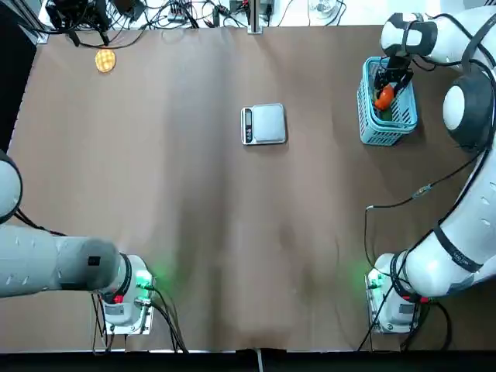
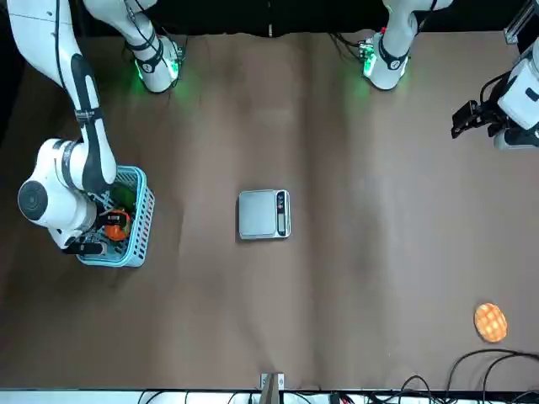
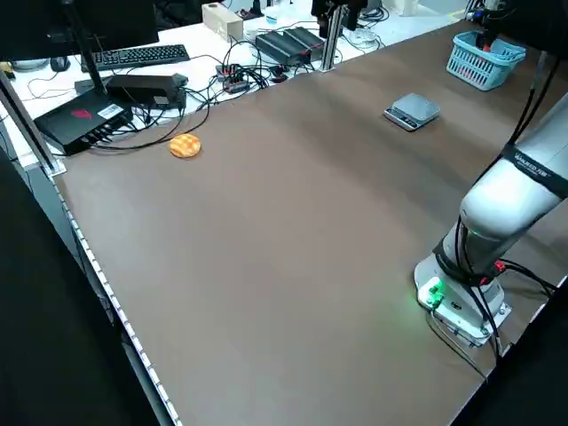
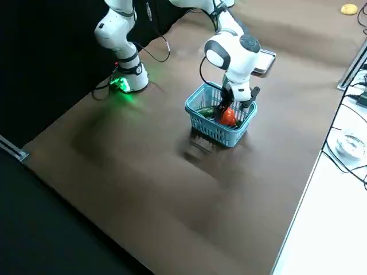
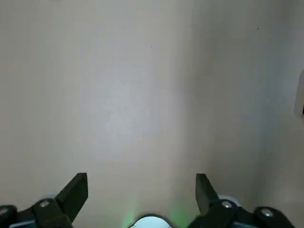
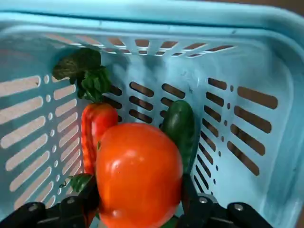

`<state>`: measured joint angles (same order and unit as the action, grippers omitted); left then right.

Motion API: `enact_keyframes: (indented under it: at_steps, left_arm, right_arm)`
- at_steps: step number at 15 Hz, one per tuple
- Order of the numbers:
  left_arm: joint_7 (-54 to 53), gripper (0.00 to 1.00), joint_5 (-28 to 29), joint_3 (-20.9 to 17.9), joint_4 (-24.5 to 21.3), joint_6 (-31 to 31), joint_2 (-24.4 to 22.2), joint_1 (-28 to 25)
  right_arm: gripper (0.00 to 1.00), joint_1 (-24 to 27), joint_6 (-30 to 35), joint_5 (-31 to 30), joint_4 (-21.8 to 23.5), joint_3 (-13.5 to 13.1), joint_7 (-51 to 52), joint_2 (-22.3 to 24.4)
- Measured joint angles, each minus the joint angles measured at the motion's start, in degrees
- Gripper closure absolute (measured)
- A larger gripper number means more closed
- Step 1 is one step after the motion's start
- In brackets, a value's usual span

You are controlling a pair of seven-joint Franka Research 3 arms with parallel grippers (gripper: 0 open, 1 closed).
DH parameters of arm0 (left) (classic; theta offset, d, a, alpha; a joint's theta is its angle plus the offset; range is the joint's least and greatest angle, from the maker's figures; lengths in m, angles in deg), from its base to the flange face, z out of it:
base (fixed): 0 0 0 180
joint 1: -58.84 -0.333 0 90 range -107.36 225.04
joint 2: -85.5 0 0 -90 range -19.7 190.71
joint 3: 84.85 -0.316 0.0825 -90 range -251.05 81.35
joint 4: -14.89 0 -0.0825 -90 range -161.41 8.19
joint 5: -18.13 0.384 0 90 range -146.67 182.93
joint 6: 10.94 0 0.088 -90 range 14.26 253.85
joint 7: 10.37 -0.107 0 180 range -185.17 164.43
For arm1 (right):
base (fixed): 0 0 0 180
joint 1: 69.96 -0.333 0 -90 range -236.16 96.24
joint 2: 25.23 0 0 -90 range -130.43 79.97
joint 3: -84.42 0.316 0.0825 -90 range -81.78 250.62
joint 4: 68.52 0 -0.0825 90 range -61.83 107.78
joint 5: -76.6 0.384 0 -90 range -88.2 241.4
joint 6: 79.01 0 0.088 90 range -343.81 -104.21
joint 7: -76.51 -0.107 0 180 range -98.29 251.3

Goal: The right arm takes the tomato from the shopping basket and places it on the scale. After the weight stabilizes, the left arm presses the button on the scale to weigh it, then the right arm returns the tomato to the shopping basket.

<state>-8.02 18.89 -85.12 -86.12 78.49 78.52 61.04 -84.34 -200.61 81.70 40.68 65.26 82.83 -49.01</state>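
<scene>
One tomato [image 6: 137,166] is in hand, and it has already been brought to the basket to be let go. It sits in the basket [image 1: 386,136] at the far right of the worktop [image 1: 194,201], with the right tool [image 6: 138,190] reaching down over it. That tool's two fingers lie against the tomato's opposite sides, so I judge it clamped on it, not yet letting go. A red pepper [image 6: 97,133] and a cucumber [image 6: 180,126] lie close by and might be nudged on the way up.

Only letting go and drawing back seem left to do. The scale [image 1: 268,124], at the far middle, has nothing on its plate. The tomato must just be let go in the basket; being round, it could roll if let go off-centre. Then the right tool draws back, empty. The left tool [image 2: 461,123] waits above the left side, its fingers wide apart and holding nothing.
</scene>
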Motion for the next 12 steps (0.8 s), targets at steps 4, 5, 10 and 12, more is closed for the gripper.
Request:
enact_keyframes:
  at_steps: [4, 5, 10, 12]
  left_arm:
    - [0.5, 0.0, 0.0, 0.0, 0.0, -0.3, 0.0, 0.0]
    - [0.5, 0.0, 0.0, 0.0, 0.1, -0.3, 0.0, 0.0]
    - [0.6, 0.0, 0.0, 0.0, 1.0, -0.3, 0.0, -0.1]
    - [0.6, 0.0, 0.0, 0.0, 1.1, -0.3, 0.0, -0.1]
  right_arm:
    - [0.25, -0.1, 0.0, 0.0, 0.0, 0.0, 0.0, 0.0]
    - [0.17, -0.1, 0.2, 0.0, 0.0, 0.0, 0.0, 0.0]
    - [0.03, -0.1, 1.4, 0.0, -0.6, 0.0, 0.0, 0.3]
    - [0.01, -0.1, 2.9, 0.0, -1.6, 0.0, 0.0, 1.0]
